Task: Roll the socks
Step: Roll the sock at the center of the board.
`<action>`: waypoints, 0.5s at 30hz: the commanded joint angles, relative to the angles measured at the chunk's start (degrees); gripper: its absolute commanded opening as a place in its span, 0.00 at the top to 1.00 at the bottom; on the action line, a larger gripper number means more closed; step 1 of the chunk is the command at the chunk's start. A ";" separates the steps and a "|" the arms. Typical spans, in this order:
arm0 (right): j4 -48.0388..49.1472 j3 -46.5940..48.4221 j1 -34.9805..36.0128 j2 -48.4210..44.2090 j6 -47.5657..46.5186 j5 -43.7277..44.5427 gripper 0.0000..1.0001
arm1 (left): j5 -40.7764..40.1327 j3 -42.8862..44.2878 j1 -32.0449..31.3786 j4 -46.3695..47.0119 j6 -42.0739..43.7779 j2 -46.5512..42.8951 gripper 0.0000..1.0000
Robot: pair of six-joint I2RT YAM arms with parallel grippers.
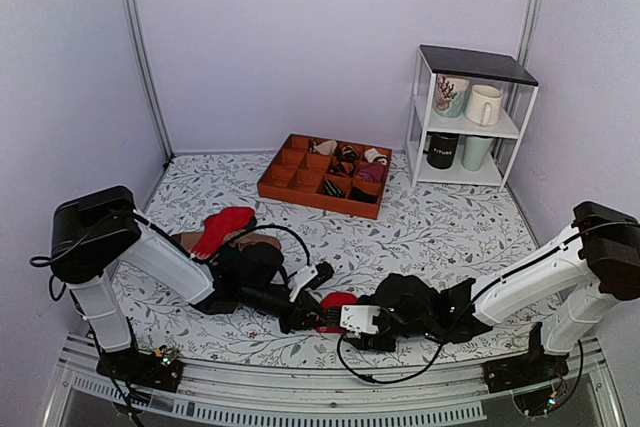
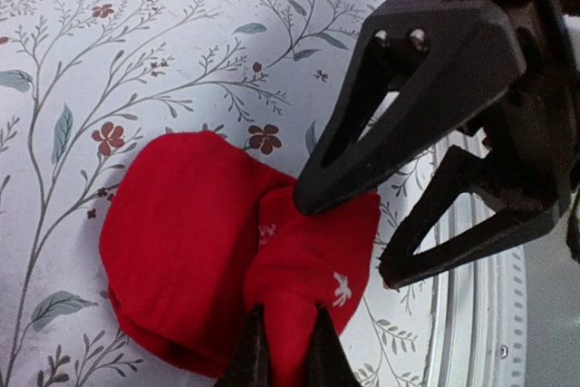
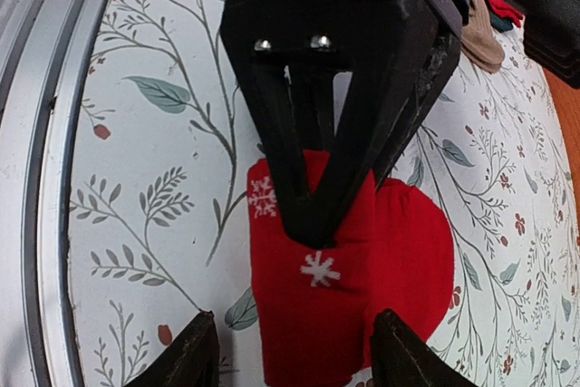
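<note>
The red socks (image 1: pixel 336 301) lie as a partly rolled bundle with white snowflake marks near the table's front edge. In the left wrist view the socks (image 2: pixel 181 242) are folded, and my left gripper (image 2: pixel 288 337) is shut on a fold of them. My right gripper (image 3: pixel 297 351) is open, its fingertips on either side of the socks (image 3: pixel 399 251), facing the left gripper (image 3: pixel 313 224). In the left wrist view one right finger (image 2: pixel 317 192) rests on the top of the bundle. In the top view the two grippers (image 1: pixel 308 313) (image 1: pixel 347 319) meet at the bundle.
A heap of red, brown and beige socks (image 1: pixel 226 231) lies behind the left arm. An orange compartment tray (image 1: pixel 290 179) with rolled bundles stands at the back. A white shelf with mugs (image 1: pixel 470 112) stands at the back right. The metal table rail (image 3: pixel 36 178) runs close by.
</note>
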 commanded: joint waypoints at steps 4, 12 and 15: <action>0.96 2.43 0.54 4.69 -0.80 0.99 0.62 | -2.08 -3.00 0.44 -14.54 0.35 3.86 1.00; -1.29 1.35 -0.22 6.84 8.34 -6.46 0.82 | -4.86 -4.96 0.41 -9.82 1.48 -2.19 0.52; -1.18 0.10 -2.10 5.65 13.02 -12.64 0.82 | -7.65 -6.92 0.34 -5.37 3.92 -7.52 0.25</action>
